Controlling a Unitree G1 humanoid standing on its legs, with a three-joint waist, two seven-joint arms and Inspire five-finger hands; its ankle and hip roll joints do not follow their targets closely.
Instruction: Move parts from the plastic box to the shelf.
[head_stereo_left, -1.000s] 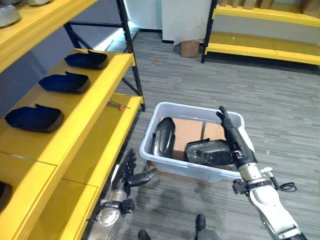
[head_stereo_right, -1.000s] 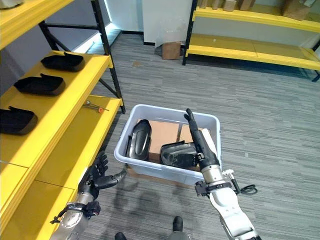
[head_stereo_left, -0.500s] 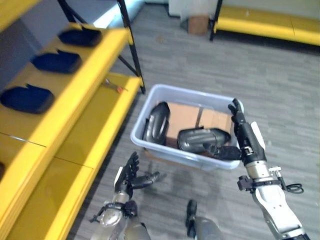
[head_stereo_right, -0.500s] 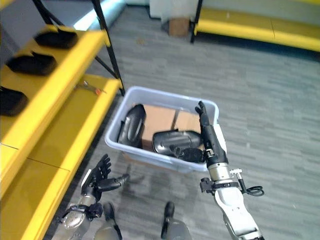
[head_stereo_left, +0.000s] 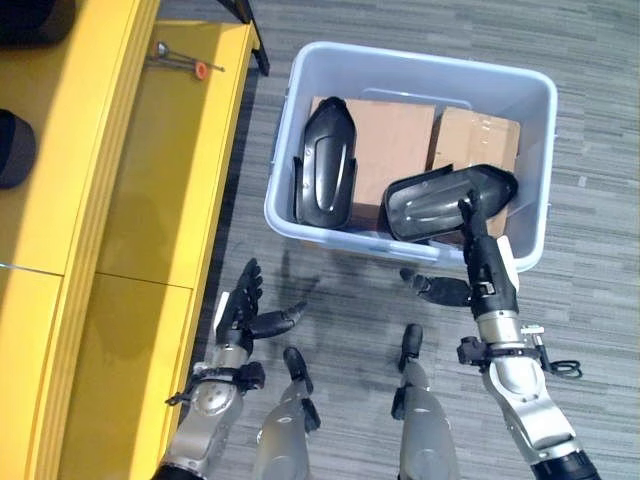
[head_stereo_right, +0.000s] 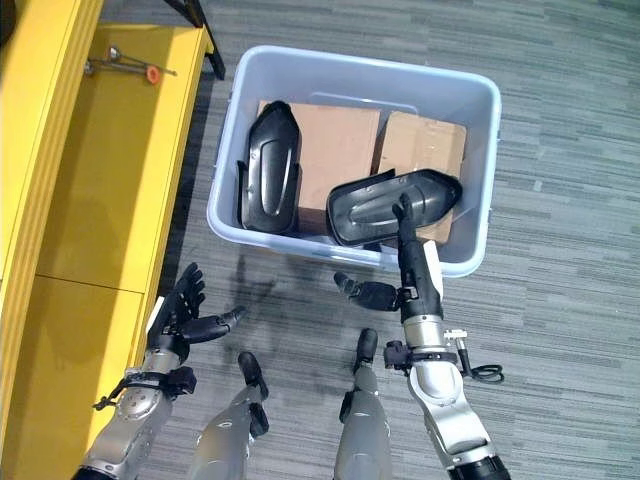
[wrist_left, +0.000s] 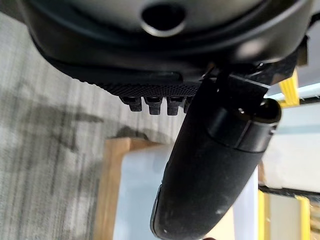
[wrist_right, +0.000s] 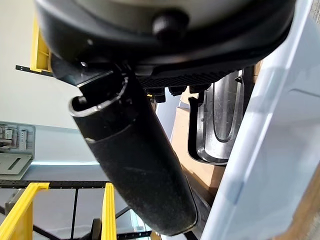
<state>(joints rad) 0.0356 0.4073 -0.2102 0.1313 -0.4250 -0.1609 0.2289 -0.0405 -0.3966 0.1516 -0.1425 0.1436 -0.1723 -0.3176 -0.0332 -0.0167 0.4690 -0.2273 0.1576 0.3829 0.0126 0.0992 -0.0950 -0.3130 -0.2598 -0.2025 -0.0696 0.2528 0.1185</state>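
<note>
A grey striped floor (head_stereo_left: 600, 120) holds a pale plastic box (head_stereo_left: 420, 75) beside a yellow shelf (head_stereo_left: 150, 180). Two black parts lie inside the box on cardboard: one (head_stereo_left: 328, 165) near the shelf side, one (head_stereo_left: 445, 200) at the front wall. The right hand (head_stereo_left: 480, 262) reaches over that wall with straight fingers above the second part; the left hand (head_stereo_left: 240, 315) hangs spread and empty beside the shelf.

head stereo pair straight down on plastic box (head_stereo_left: 405, 75); wrist cameras along thumbs, close

grey floor (head_stereo_left: 600, 120), plastic box (head_stereo_left: 400, 65), yellow shelf (head_stereo_left: 160, 170)
</note>
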